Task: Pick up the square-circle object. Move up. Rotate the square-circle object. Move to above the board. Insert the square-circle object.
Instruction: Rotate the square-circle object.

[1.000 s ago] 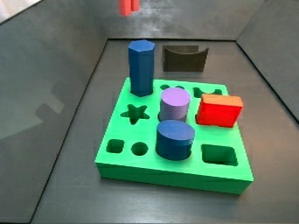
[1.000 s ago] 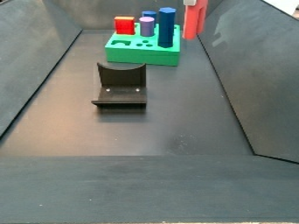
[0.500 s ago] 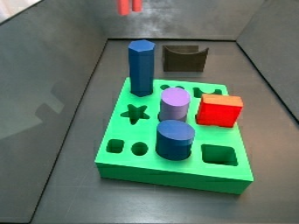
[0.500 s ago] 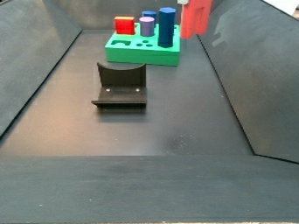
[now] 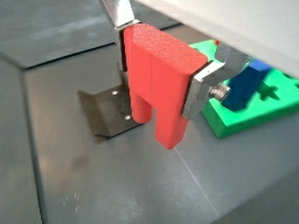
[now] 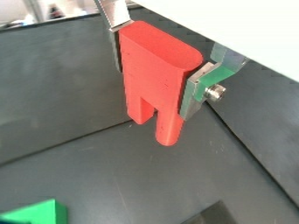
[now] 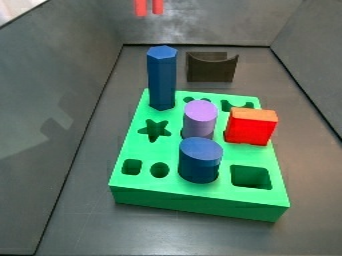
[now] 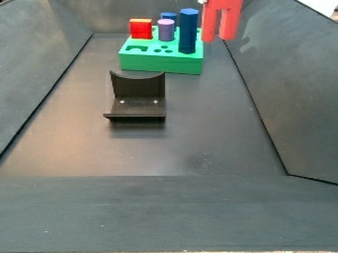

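My gripper [image 5: 160, 70] is shut on the square-circle object [image 5: 163, 114], a salmon-red piece with its block end between the silver fingers [image 5: 200, 85] and its prongs pointing down. It also shows in a wrist view [image 6: 152, 87] between the fingers of the gripper [image 6: 156, 68]. In both side views only the piece shows, high in the air at the frame's top edge [image 7: 148, 7] [image 8: 226, 17]. In one of them it hangs to the right of the green board [image 7: 138, 180], nearer the camera. The board also shows in a side view [image 8: 138, 62] and in both wrist views [image 5: 232, 120] [image 6: 30, 214].
On the board stand a tall blue prism [image 7: 162, 76], a purple cylinder [image 7: 199, 120], a blue cylinder [image 7: 201, 158] and a red cube [image 7: 251, 126]. The dark fixture [image 7: 211, 66] [image 8: 136, 96] [image 5: 111, 114] stands on the floor beside the board. Sloped grey walls enclose the floor.
The held piece has turned about the vertical, so it looks wider in both side views. It has not shifted sideways, staying at the same height.
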